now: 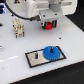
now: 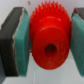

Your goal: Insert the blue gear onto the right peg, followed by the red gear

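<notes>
Status: roughly half done. The blue gear (image 1: 51, 52) sits flat on the grey plate (image 1: 35, 58), toward the plate's end at the exterior view's right, so step 1 looks complete; it appears seated where the right peg should be, the peg's dark tip sticks up through the gear's hub, but I can't confirm full seating at this resolution. 1 thin dark pin (image 1: 38, 55) stands bare on the plate just beside the blue gear, on the exterior view's left; that reads as the other peg, not the target. The red gear (image 2: 47, 37) is in the end effector (image 1: 49, 25): the wrist view shows both teal pads (image 2: 21, 37) pressed against its toothed rim, 1 each side, jaws closed to the gear's width, centre bore visible and unobstructed. In the exterior view the end effector hangs above the white table (image 1: 70, 45), well above the plate, toward the table's far edge from it, red gear visible at its tip. A small fixture (image 1: 19, 28) stands on the table near the far edge, apart from the work. Left to do, as I judge it: carry the red gear over the blue one, line its bore up with the peg, lower it onto the blue gear, release. Risk: bore misalignment.
</notes>
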